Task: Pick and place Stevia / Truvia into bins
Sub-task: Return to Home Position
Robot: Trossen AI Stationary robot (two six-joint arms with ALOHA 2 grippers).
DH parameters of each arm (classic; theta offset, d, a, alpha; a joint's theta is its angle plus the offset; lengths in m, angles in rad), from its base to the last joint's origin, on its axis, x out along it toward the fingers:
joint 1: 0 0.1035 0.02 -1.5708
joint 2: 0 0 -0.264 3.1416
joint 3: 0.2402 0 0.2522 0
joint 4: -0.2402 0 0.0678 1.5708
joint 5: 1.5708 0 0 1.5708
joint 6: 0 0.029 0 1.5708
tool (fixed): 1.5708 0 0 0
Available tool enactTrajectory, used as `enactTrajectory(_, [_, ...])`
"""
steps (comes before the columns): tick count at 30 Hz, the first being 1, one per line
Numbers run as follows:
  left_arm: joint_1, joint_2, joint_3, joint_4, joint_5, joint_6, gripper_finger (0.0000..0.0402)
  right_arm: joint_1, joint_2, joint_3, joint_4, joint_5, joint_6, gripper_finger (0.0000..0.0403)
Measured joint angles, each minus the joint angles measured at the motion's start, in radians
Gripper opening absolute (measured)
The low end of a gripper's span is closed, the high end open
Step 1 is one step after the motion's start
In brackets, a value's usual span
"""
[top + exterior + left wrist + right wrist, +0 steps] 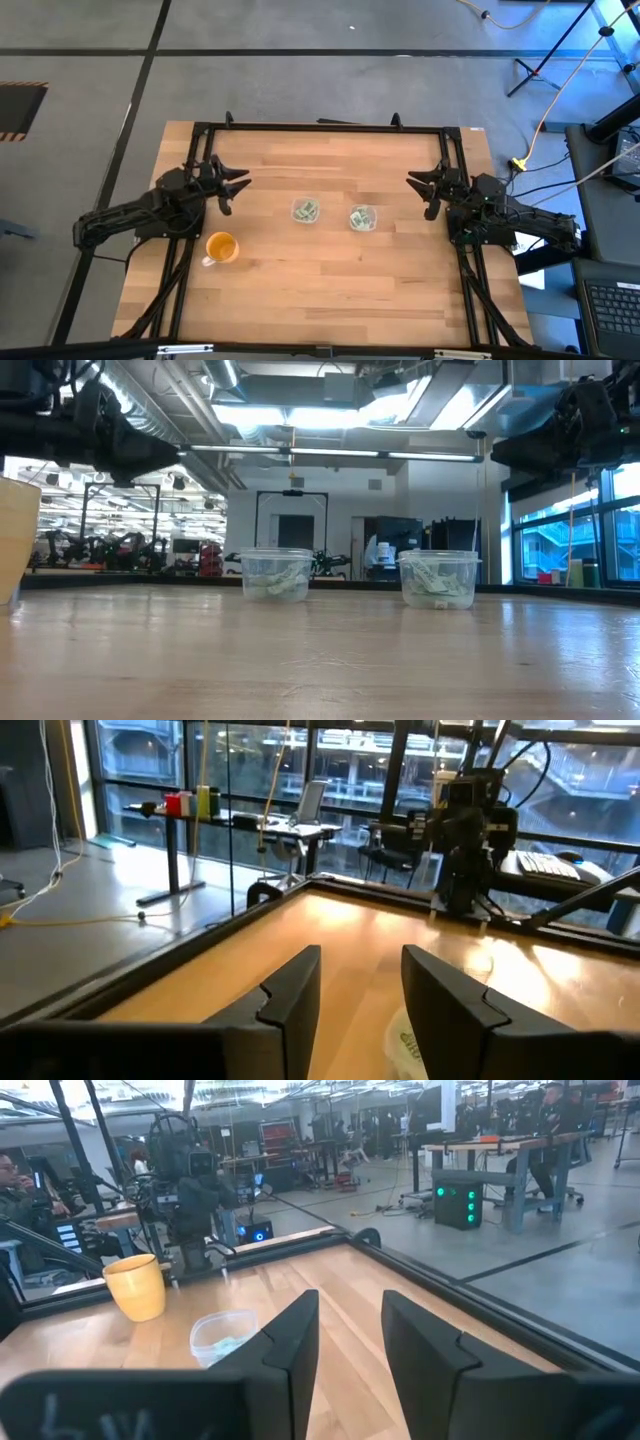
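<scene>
Two clear bins stand side by side at the table's middle, the left bin (305, 211) (275, 573) and the right bin (362, 218) (438, 578). Green and white Stevia / Truvia packets (272, 584) (432, 584) lie inside both bins. My left gripper (237, 192) (360, 990) hovers open at the table's left side, left of the bins, fingers level and pointing toward the right. My right gripper (420, 195) (350, 1340) hovers open at the table's right side, facing the left. Nothing is between either pair of fingers.
An orange cup (221, 247) (135, 1287) stands upright at the near left, below my left gripper. Black frame rails (320, 127) run along the table's far edge and both sides. Bare wood (340, 290) stretches across the near half.
</scene>
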Motion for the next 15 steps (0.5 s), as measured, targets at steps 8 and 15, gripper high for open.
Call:
enactTrajectory(8, [0.000,0.001,-0.034,0.041,-0.008,-0.009,0.0138,0.000,0.000,0.000,-0.001,0.013,-0.002,0.0116])
enactTrajectory(15, [0.000,0.001,-0.034,0.025,-0.036,0.008,0.0137,0.000,0.000,0.000,0.005,0.029,-0.035,0.0116])
